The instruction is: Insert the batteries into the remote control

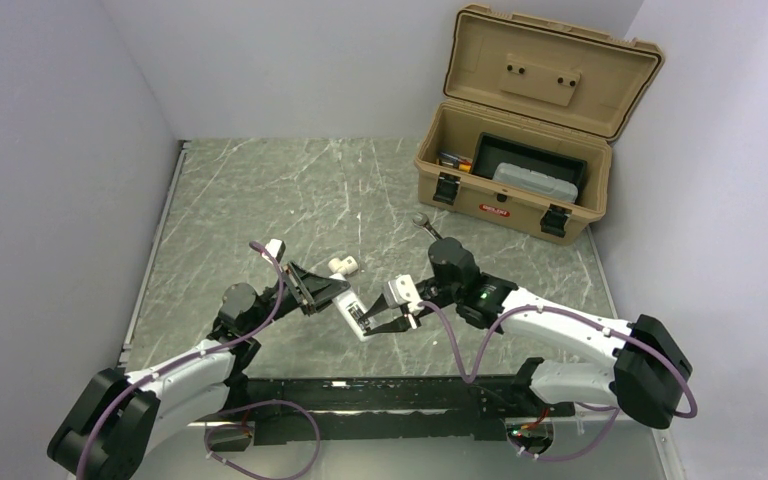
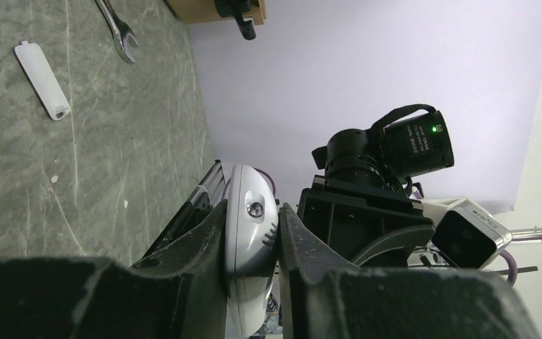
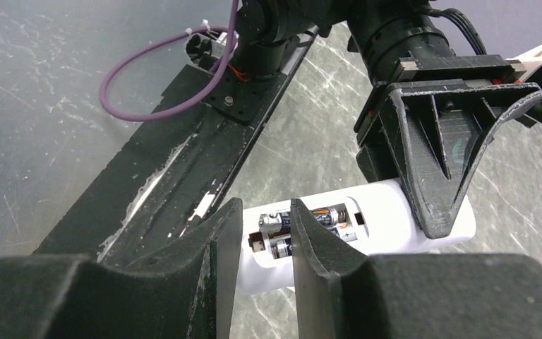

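Note:
My left gripper (image 1: 345, 300) is shut on the white remote control (image 1: 355, 320) and holds it above the table; in the left wrist view the remote control (image 2: 248, 233) sits edge-on between the left gripper (image 2: 253, 208) fingers. In the right wrist view the remote control (image 3: 395, 212) shows its open back compartment with two dark batteries (image 3: 321, 216) lying side by side inside, the upper one against a spring. My right gripper (image 3: 265, 205) hovers right over that compartment, jaws a narrow gap apart with nothing clamped; its right finger (image 3: 310, 240) covers the batteries' middle.
The white battery cover (image 2: 41, 79) lies on the marble table beside a silver wrench (image 2: 118, 32). A white pipe fitting (image 1: 343, 265) sits behind the left gripper. An open tan toolbox (image 1: 500, 208) stands at the back right. The black base rail (image 3: 183, 162) runs below.

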